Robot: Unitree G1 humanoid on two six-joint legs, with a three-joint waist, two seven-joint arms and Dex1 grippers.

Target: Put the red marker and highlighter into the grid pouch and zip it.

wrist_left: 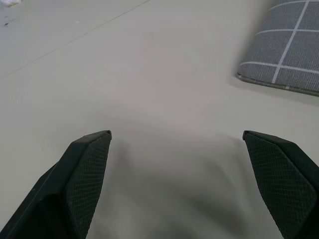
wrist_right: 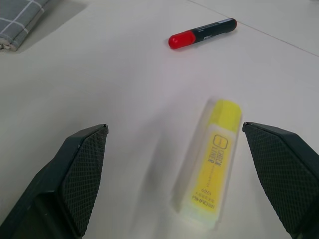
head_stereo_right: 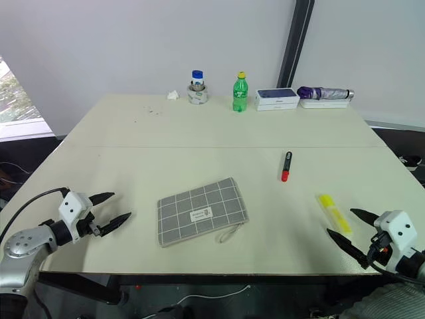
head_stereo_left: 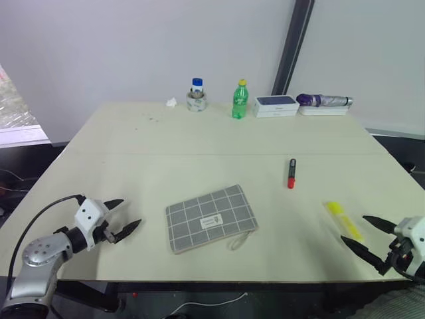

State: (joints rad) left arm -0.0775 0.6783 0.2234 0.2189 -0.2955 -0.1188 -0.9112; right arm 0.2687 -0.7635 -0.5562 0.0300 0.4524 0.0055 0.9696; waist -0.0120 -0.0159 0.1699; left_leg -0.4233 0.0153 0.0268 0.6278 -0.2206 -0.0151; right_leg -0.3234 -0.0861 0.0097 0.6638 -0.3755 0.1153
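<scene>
The grid pouch (head_stereo_left: 211, 218), grey with white lines and a small white label, lies flat near the table's front middle, its cord loop toward the front. The red marker (head_stereo_left: 291, 173), black with a red end, lies to its right and farther back. The yellow highlighter (head_stereo_left: 343, 220) lies at the front right. My right gripper (head_stereo_left: 353, 228) is open just in front of the highlighter (wrist_right: 212, 164), low over the table and not touching it. My left gripper (head_stereo_left: 131, 212) is open over bare table to the left of the pouch (wrist_left: 289, 55), holding nothing.
Along the table's far edge stand a blue-capped jar (head_stereo_left: 196, 95), a green bottle (head_stereo_left: 240, 100), a flat white box (head_stereo_left: 275, 105) and a folded purple umbrella (head_stereo_left: 324, 101). A white scrap (head_stereo_left: 171, 102) lies beside the jar. The table's front edge (head_stereo_left: 219, 280) is close to both grippers.
</scene>
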